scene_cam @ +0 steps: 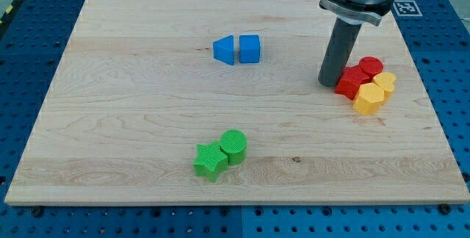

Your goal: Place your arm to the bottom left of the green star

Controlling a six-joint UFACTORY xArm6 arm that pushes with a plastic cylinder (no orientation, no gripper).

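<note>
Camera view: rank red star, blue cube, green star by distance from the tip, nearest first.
From my tip:
1. Red star, touching or nearly touching it on the view's right.
2. Blue cube, toward the view's upper left.
3. Green star, far off at the view's lower left, beside the green cylinder.

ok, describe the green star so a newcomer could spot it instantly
Start at the wooden board and look to its lower middle, near the view's bottom edge, where the only two green blocks sit touching. The green star is the lower-left one, with the green cylinder at its upper right. Its pointed outline sets it apart from the cylinder's round top.
</note>
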